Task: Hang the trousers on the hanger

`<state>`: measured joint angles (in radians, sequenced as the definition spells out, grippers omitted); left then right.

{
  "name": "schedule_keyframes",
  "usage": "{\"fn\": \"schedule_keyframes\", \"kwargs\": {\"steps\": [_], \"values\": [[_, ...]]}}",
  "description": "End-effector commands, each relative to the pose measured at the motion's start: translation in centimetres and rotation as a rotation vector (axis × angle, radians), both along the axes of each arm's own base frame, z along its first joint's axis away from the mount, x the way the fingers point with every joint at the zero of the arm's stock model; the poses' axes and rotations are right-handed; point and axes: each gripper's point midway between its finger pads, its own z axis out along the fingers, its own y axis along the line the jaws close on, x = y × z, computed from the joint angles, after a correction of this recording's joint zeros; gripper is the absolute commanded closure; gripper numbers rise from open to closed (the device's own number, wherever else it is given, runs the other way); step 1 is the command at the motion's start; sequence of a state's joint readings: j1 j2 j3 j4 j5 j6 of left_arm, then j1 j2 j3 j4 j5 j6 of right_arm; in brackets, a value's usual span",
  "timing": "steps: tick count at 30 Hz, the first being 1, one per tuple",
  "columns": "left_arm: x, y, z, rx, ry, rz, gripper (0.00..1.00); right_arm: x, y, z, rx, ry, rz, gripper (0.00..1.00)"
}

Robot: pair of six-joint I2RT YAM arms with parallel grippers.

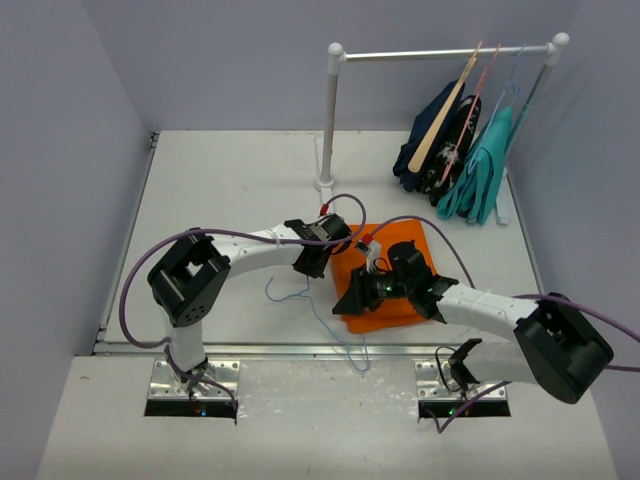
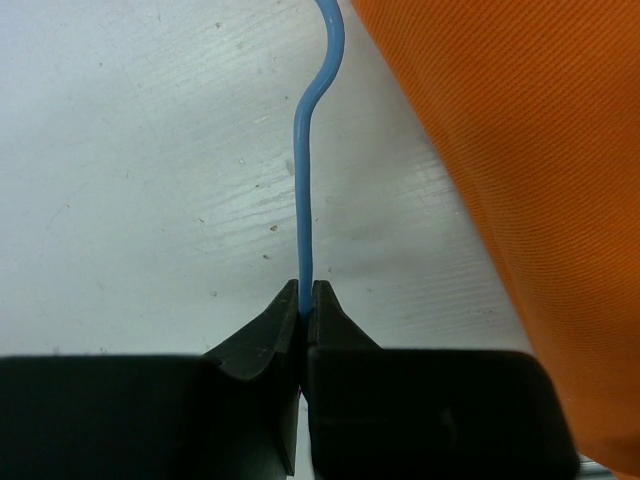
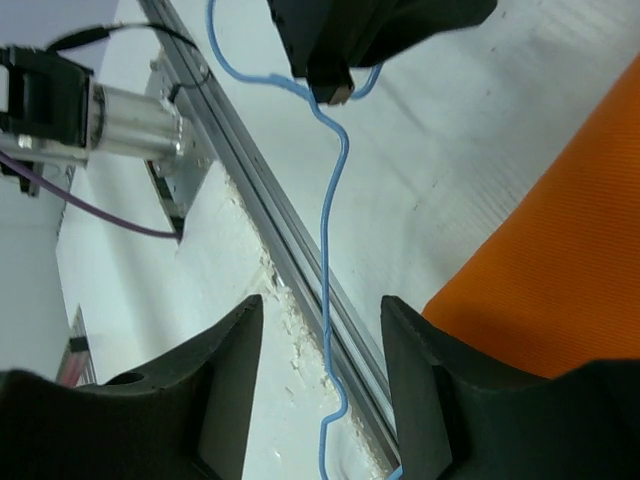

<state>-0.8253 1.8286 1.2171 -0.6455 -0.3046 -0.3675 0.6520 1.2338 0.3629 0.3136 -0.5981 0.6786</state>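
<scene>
The orange trousers [image 1: 390, 290] lie folded on the table between the two arms. The pale blue wire hanger [image 1: 330, 325] lies to their left and reaches over the table's front edge. My left gripper [image 1: 312, 265] is shut on the hanger's wire [image 2: 303, 180], with the trousers [image 2: 520, 180] just to its right. My right gripper [image 1: 350, 298] hovers open at the trousers' left edge. In the right wrist view the gripper [image 3: 322, 350] has its jaws wide apart. The hanger wire [image 3: 327, 230] runs between them without touching, and the trousers [image 3: 560, 270] are at right.
A white clothes rack [image 1: 331, 110] stands at the back right, carrying a tan wooden hanger [image 1: 445, 115], a pink wire hanger, a dark navy garment [image 1: 420, 145] and a teal garment [image 1: 485, 170]. A metal rail [image 1: 250, 347] edges the table front.
</scene>
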Motion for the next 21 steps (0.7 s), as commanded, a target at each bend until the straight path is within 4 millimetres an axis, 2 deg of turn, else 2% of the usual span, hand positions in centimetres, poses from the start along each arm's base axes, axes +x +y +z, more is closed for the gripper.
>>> {"fn": "schedule_keyframes", "kwargs": {"steps": [1,7,9,14,17,18,19,21], "values": [[1.3,-1.6,3.0,-0.071,-0.054,0.007,1.0,-1.8,1.5,-1.4,-0.044,-0.056,0.131,0.48],[1.8,-1.9,4.3,-0.071,-0.068,0.013,1.0,-2.6,3.9,-4.3,-0.136,-0.055,0.188,0.51],[1.9,-1.8,4.4,-0.066,-0.071,0.018,1.0,-3.0,4.5,-5.0,-0.151,-0.051,0.199,0.56],[2.1,-2.0,4.9,-0.076,-0.082,0.03,1.0,-3.0,4.7,-6.1,-0.155,-0.049,0.153,0.99],[2.4,-2.0,5.6,-0.09,-0.108,0.053,0.98,-2.8,4.9,-5.4,-0.103,-0.069,0.125,1.0],[2.7,-1.9,6.0,-0.098,-0.129,0.07,0.86,-2.9,4.8,-5.3,-0.097,-0.071,0.122,1.0],[3.1,-1.8,6.7,-0.109,-0.159,0.092,0.67,-2.8,4.9,-5.0,-0.079,-0.086,0.117,1.0],[3.6,-1.8,7.6,-0.148,-0.196,0.141,0.43,-2.7,5.0,-4.4,-0.046,-0.11,0.11,1.0]]}}
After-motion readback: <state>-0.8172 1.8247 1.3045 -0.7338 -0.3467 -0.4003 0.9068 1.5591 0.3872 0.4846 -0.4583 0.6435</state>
